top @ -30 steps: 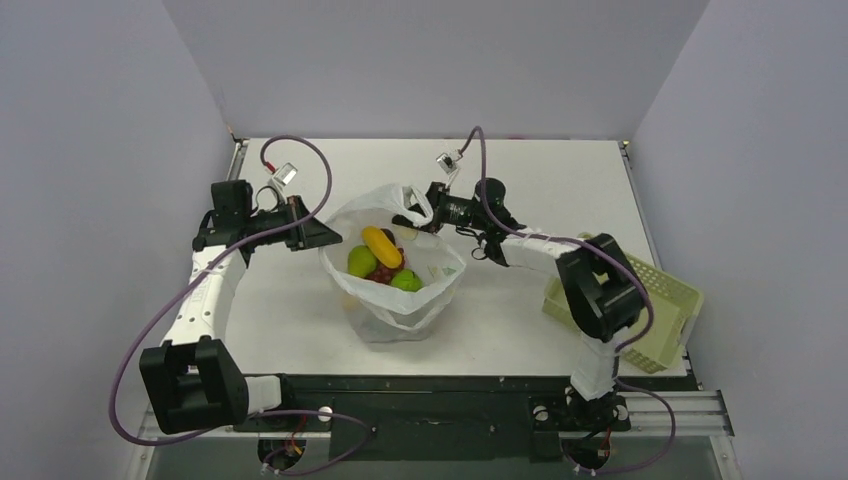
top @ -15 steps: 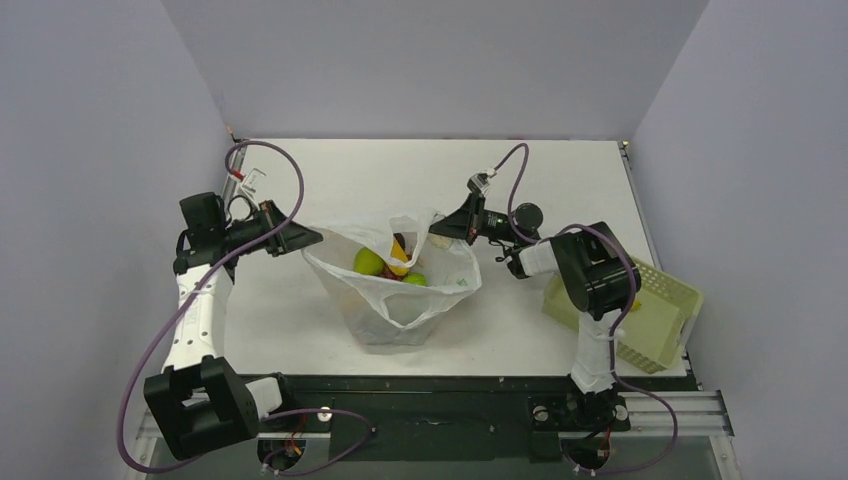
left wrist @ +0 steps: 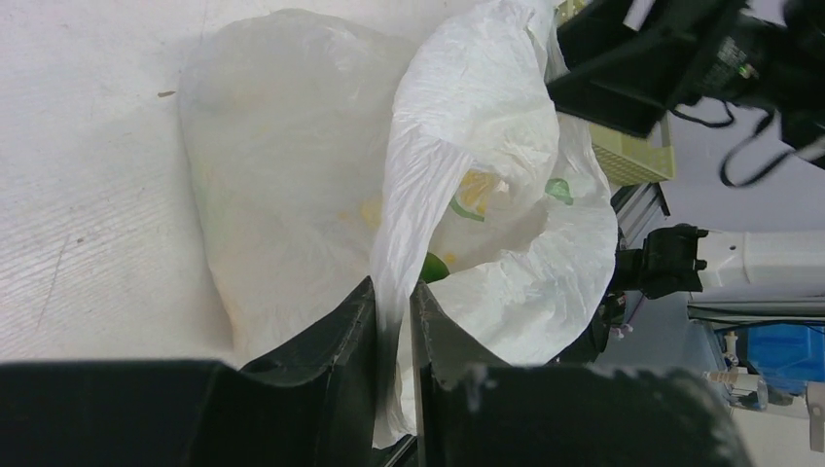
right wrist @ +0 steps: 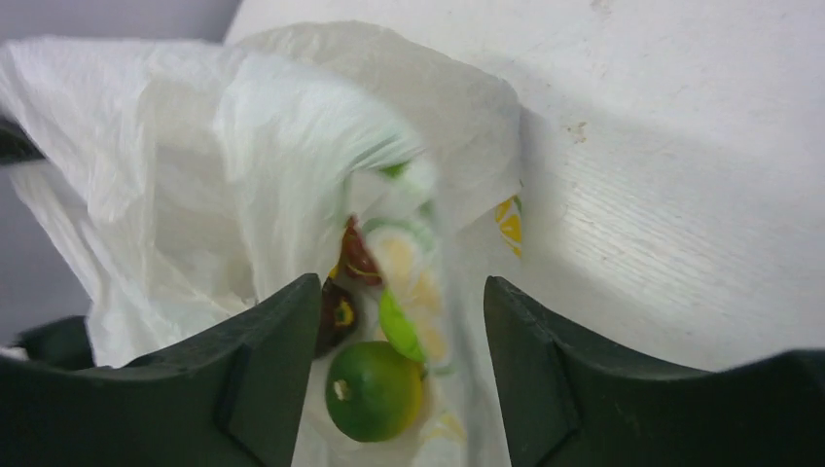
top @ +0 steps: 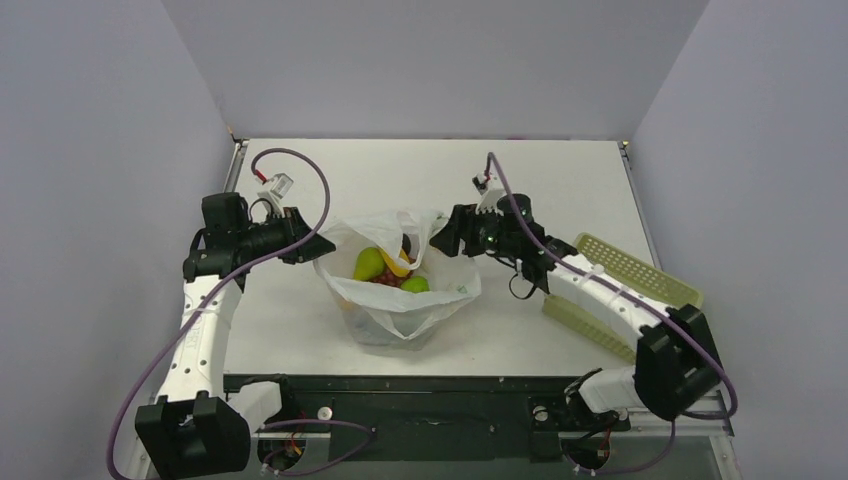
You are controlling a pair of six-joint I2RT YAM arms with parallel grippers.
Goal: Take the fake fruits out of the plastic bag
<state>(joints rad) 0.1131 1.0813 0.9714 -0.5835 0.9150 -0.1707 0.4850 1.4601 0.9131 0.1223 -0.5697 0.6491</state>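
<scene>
**Right jaws apart at the bag rim, left pinching**

The left gripper (left wrist: 394,292) has its fingers nearly together, with a fold of the plastic bag (top: 400,310) pinched between them. The right gripper (right wrist: 399,287) stands wide apart, with bag film loose between its fingers and a green lime (right wrist: 375,389) below. Half a second ago the bag mouth was stretched wider; now it sags. The fake fruits (top: 385,270) lie inside the bag, which stands on the white table (top: 560,170) between pale grey walls. The right arm now stretches low past the basket (top: 620,265). The left arm reaches forward and bends inward to the bag.

Right tool (right wrist: 397,292) spread wide; green lime (right wrist: 375,391) inside plastic bag (right wrist: 195,146).
</scene>
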